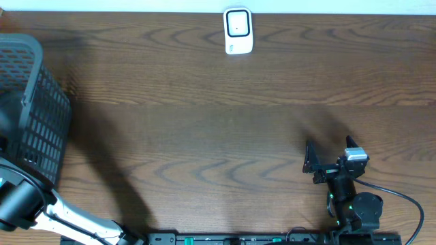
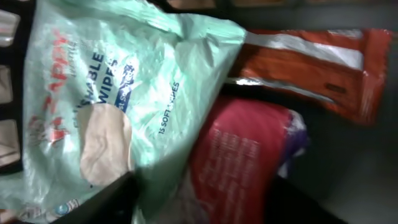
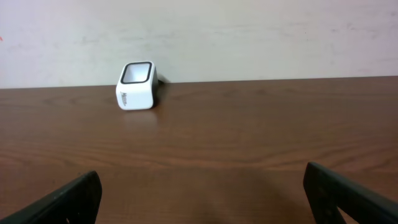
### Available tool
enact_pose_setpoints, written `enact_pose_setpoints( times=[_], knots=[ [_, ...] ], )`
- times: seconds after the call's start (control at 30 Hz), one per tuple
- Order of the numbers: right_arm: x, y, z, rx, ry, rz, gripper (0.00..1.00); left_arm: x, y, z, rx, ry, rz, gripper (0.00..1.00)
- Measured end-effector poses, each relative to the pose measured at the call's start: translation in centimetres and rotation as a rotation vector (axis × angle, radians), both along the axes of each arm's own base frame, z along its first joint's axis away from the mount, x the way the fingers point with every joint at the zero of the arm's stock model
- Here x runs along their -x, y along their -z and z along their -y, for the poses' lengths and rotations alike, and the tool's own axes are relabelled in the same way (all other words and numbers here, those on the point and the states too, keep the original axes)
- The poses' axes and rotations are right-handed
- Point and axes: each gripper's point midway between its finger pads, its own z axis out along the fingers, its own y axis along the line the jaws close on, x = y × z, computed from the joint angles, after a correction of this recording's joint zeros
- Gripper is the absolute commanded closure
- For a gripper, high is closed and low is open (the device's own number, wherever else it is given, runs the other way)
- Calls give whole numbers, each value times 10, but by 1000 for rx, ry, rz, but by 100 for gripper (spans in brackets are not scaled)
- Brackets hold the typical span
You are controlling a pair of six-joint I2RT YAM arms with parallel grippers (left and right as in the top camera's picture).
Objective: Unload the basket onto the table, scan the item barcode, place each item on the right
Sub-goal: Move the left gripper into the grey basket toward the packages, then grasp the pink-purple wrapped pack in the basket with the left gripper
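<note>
In the left wrist view my left gripper [image 2: 202, 190] is down among packs inside the basket. A mint-green wipes pack [image 2: 118, 93] lies at the left and a red pouch [image 2: 239, 155] beside it. Both reach down between my dark fingers [image 2: 106, 202], which stand apart. Whether they press on either pack is unclear. No barcode shows. The white scanner [image 1: 238, 30] stands at the table's far edge and also appears in the right wrist view [image 3: 137, 86]. My right gripper [image 1: 312, 165] rests open near the front right, with only bare wood between its fingers [image 3: 68, 199].
A grey plastic basket [image 1: 34, 109] stands at the table's left edge, with my left arm [image 1: 41, 207] reaching into it from the front. An orange pack [image 2: 311, 62] lies further back in the basket. A black cable [image 1: 409, 204] trails by the right arm's base.
</note>
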Motion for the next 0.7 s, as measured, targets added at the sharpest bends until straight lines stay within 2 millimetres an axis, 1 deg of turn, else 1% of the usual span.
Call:
enact_pose_setpoints(
  times=[0.03, 0.07, 0.1, 0.13, 0.27, 0.47, 0.57, 0.63, 0.7],
  knots=[
    [0, 0, 0, 0, 0, 0, 1, -1, 0, 0, 1, -2, 7, 65],
    [0, 0, 0, 0, 0, 0, 1, -3, 1, 0, 2, -3, 16, 71],
    [0, 0, 0, 0, 0, 0, 1, -5, 1, 0, 5, -1, 25, 88],
    [0, 0, 0, 0, 0, 0, 1, -7, 2, 1, 10, 1, 37, 93],
    [0, 0, 0, 0, 0, 0, 1, -11, 6, 4, 33, 13, 52, 93],
    [0, 0, 0, 0, 0, 0, 1, -13, 5, 6, 52, 64, 46, 93],
    [0, 0, 0, 0, 0, 0, 1, -18, 1, 5, 56, 80, 68, 93],
    [0, 0, 0, 0, 0, 0, 1, -27, -6, 0, 40, 91, 109, 93],
    [0, 0, 0, 0, 0, 0, 1, -38, -18, -5, 7, 99, 172, 93]
  ],
)
